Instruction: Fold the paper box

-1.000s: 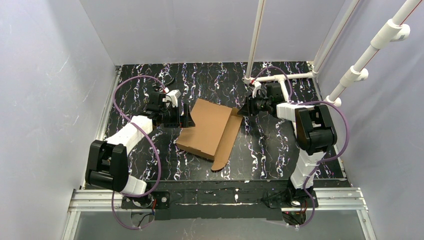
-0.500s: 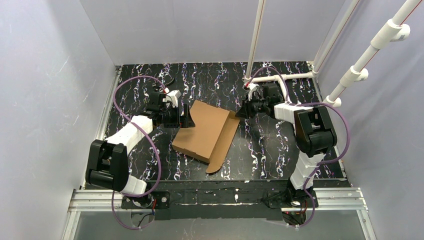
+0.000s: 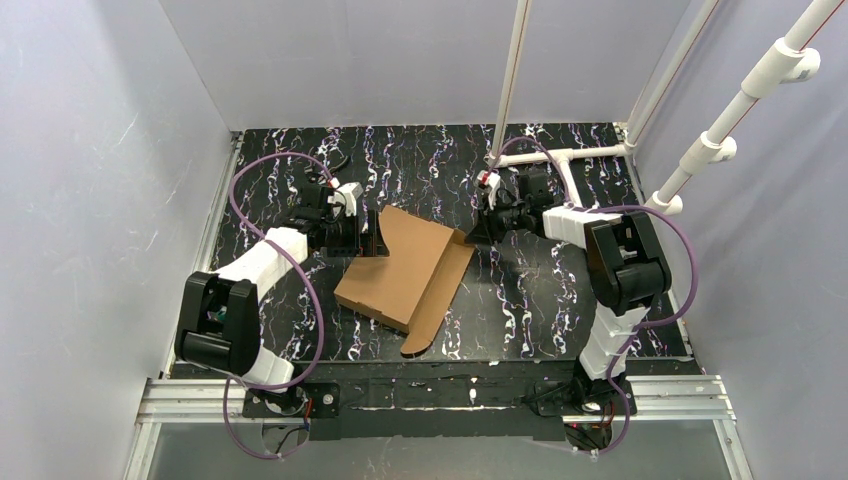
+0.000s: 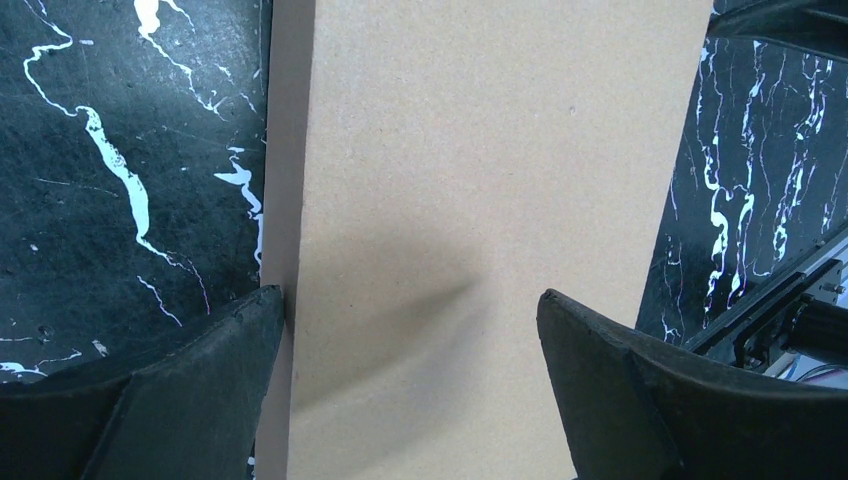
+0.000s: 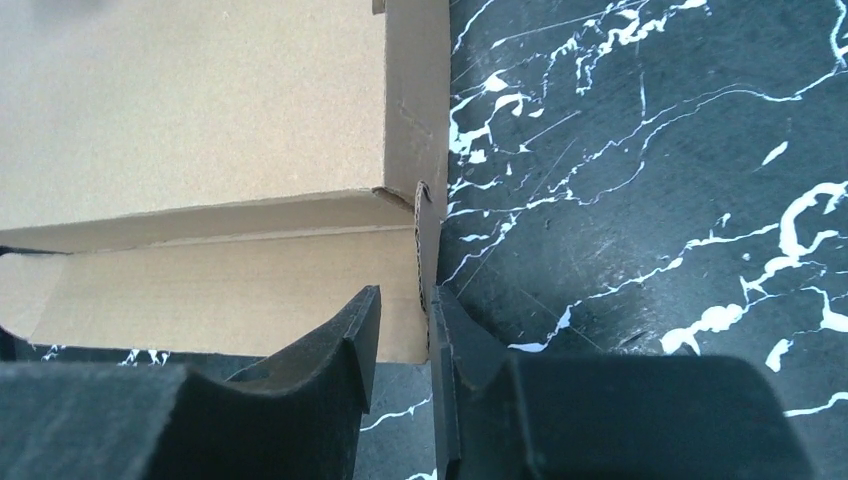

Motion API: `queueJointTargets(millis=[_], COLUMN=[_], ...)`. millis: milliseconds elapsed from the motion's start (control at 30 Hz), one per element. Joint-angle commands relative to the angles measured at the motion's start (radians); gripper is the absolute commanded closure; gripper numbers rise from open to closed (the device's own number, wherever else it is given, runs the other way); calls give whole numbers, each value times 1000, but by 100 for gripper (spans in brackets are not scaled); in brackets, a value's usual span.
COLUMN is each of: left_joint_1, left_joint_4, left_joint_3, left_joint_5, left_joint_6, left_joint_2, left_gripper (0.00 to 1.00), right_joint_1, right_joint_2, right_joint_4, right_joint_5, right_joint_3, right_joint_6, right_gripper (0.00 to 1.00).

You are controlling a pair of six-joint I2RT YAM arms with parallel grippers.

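Paper box (image 3: 396, 266) slid left, nearer; right jaws slightly open around its edge, left jaws apart.

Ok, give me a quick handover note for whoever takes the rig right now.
Left tool: open, fingers straddling the left panel of the paper box, gripping nothing.
Right tool: slightly open around an upright flap at the box's far right corner.
Box: lying skewed between both arms, mid-table.
Done: partly folded; the right side wall stands up.
Left: raise the remaining flaps, tuck the tabs, close it.
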Motion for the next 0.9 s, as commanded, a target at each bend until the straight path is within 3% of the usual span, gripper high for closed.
queueJointTargets(millis=[0,367,667,867], left_joint_1=[-5,-4,-5,-4], left_joint_4=[-30,-30,-37,-58], left_joint_3=[35,35,38,51], left_joint_5=[-10,-8,-14,-39], left_joint_6=[19,21,22,14], left_joint_2=[-7,-9,-6,5], left_gripper=[5,5,5,5], right_joint_1=[23,52,52,52], right_joint_2=[3,71,69,62], right_joint_4=[-171,-346,-410,-428], right_joint_5=[-25,8,43,80], right_joint_3=[98,193,193,186], right_joint_6=[-177,-347,-413,-461], right_gripper=[65,55,64,76])
